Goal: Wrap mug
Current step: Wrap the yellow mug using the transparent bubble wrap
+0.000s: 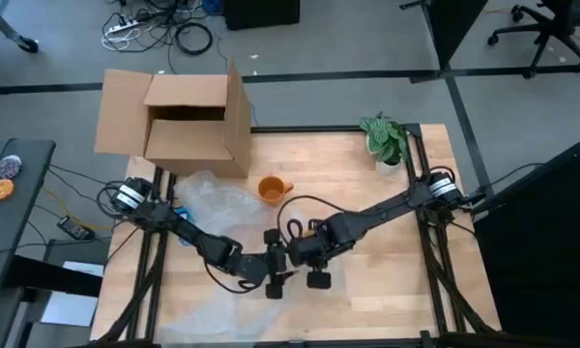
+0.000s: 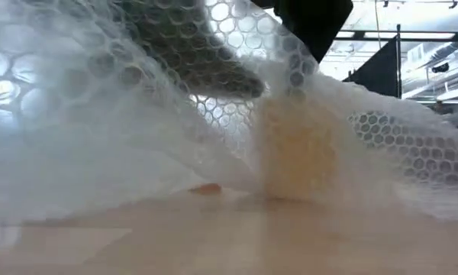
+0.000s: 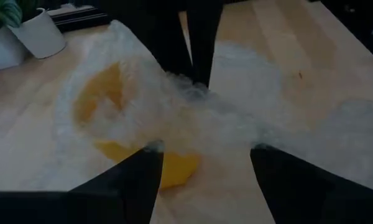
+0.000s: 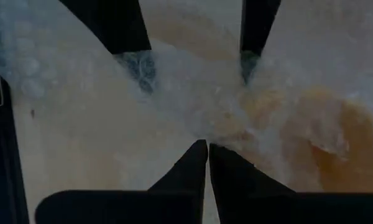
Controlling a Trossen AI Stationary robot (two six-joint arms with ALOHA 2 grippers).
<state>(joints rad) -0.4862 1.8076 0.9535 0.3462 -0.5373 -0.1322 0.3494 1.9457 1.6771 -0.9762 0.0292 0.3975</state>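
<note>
High view: the table (image 1: 367,290) is seen from above, and both arms are bent in to meet at the lower middle of the frame. The orange mug (image 1: 273,188) is seen near the middle of the table. The bubble wrap (image 1: 208,203) is spread to its left and down toward the arms.

In the wrist views the mug (image 3: 174,171) is seen right by the jaws, with wrap pulled over most of it. In the low view it is only an orange blur (image 2: 294,153) behind the wrap (image 2: 99,114).

The wrap is likely lifted this way so it can be folded over the mug.

The right jaws are pinched together on a bunch of the wrap (image 4: 199,118), so the sheet is held up off the table. The left jaws are spread wide. Nothing is held between them. Their two fingers (image 3: 143,180) are set on each side of the bunched wrap, close to the mug. It is guessed that they are placed there to catch the wrap next.
</note>
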